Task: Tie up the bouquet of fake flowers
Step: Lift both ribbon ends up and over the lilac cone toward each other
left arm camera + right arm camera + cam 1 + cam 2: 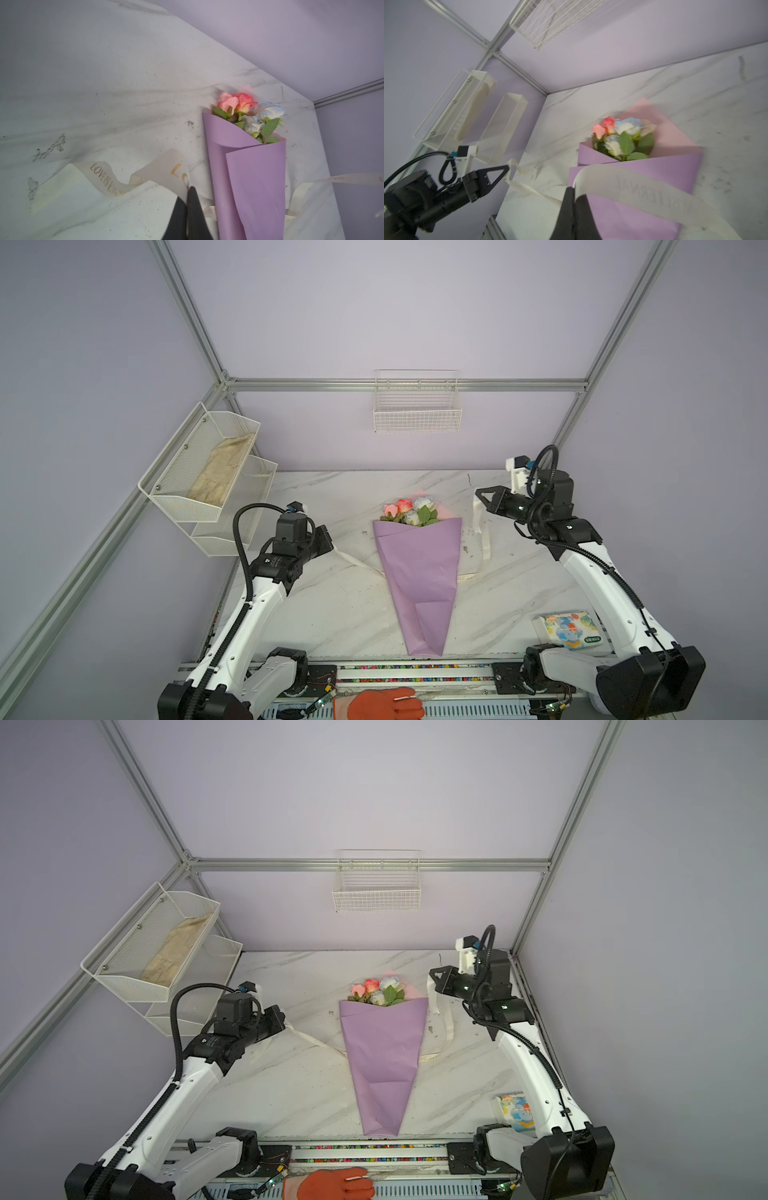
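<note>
Bouquet (417, 572): lilac paper cone, pink lining, lying flat mid-table, narrow end toward front edge. Flowers (409, 512) point to back wall: two pink-coral blooms, at least two white-blue, green leaves. One cream ribbon (104, 176), gold lettering, runs under cone. Left gripper (188, 190) pinches it left of cone, right gripper (574, 192) right of cone, raised. Table (332, 614): marble-look, scuffed. Lilac walls, aluminium frame. One wire basket (417, 414), one two-tier rack (199, 472), one tissue pack (569, 628), one orange glove (382, 703) at front.
</note>
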{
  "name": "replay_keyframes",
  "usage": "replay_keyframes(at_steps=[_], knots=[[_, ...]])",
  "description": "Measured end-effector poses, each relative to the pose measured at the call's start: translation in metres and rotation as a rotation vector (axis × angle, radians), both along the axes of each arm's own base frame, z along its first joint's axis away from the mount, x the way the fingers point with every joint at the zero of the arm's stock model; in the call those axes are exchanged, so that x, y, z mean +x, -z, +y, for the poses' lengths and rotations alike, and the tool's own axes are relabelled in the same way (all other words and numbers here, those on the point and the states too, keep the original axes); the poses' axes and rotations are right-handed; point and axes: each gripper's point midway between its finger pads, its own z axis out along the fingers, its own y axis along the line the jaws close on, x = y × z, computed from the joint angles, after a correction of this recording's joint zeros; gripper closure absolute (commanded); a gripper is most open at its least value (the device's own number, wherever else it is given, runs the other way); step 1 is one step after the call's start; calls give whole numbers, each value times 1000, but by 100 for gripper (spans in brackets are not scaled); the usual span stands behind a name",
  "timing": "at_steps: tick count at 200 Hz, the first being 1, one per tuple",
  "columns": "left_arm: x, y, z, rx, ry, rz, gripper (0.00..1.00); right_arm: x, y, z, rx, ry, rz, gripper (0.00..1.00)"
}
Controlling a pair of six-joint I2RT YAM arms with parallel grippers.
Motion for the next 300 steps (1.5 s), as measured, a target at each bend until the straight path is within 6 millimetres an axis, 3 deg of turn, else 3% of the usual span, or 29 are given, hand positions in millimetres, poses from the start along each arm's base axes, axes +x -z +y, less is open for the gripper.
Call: replay_keyframes(at_steps=[18, 37, 55, 73, 98, 133, 172, 212, 259, 300], knots=[[1, -14, -5, -25, 26, -59, 100, -21, -12, 59, 15, -164, -25, 100], [-2, -18, -8, -38, 43, -84, 100, -39, -11, 119, -2, -306, -28, 100], [-4, -20, -9, -41, 47, -91, 100, -51, 4, 167, -32, -402, -12, 100], [-7, -23, -6, -34, 34, -101, 100, -56, 28, 194, -68, -434, 26, 100], [-14, -24, 6, -1, -21, -100, 100, -42, 53, 197, -129, -364, 56, 100], [-24, -28, 19, 37, -76, -107, 100, -25, 57, 188, -164, -272, 41, 100], [-27, -25, 26, 82, -92, -97, 100, -27, 58, 194, -144, -297, 49, 100], [-37, -40, 32, 128, -97, -153, 100, -27, 67, 211, -85, -348, 92, 100], [-38, -44, -1, 76, 99, -181, 100, -24, 78, 235, 5, -389, 151, 100], [-46, -61, -22, 41, 217, -253, 100, -23, 127, 278, 0, -414, 245, 100]])
